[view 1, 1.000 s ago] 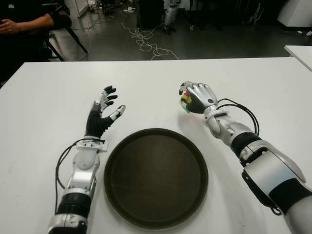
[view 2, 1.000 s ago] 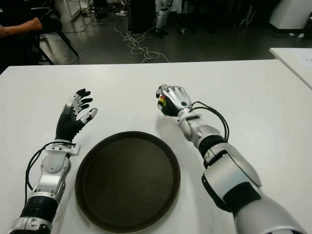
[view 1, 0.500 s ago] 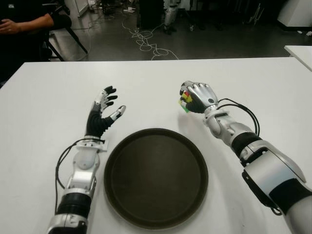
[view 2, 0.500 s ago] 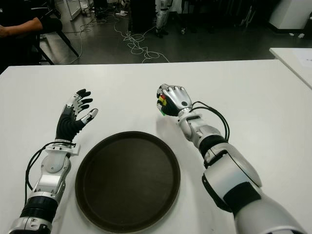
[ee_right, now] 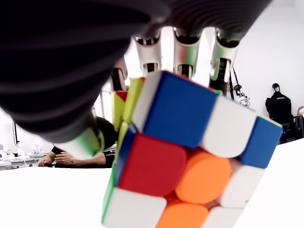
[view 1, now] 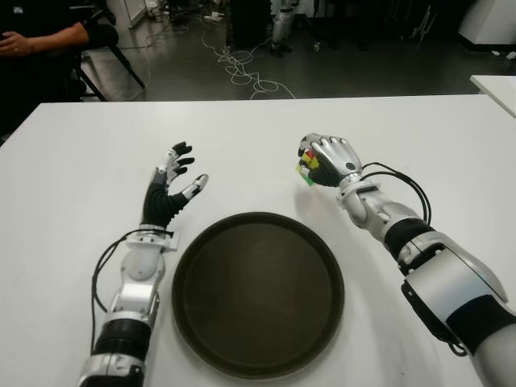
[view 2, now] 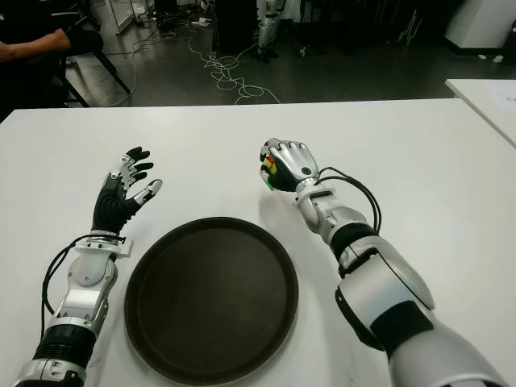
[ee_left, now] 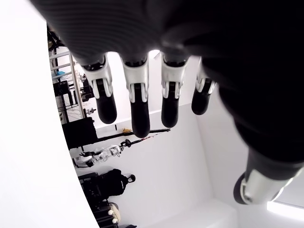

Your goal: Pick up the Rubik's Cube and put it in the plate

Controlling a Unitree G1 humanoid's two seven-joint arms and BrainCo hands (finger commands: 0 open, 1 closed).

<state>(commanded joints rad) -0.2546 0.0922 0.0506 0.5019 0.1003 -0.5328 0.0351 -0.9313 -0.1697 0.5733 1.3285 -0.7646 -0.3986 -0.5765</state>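
Now the right hand (view 1: 326, 161) grasps the Rubik's Cube (ee_right: 190, 156) beyond the brown plate (view 1: 258, 293); the left hand (view 1: 168, 189), beside the plate's left, is spread and empty.

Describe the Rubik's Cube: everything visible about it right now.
The Rubik's Cube is a glossy plastic puzzle, scrambled: blue, white, red, orange, yellow and green squares show on its faces. The right robot hand grips it, fingers curled over the top and the thumb against its side. In the eye views only red, yellow and green squares peek out beside the palm. It sits tilted, held beyond the far right rim of the dark round plate, not over it. Whether it touches the white table cannot be told.
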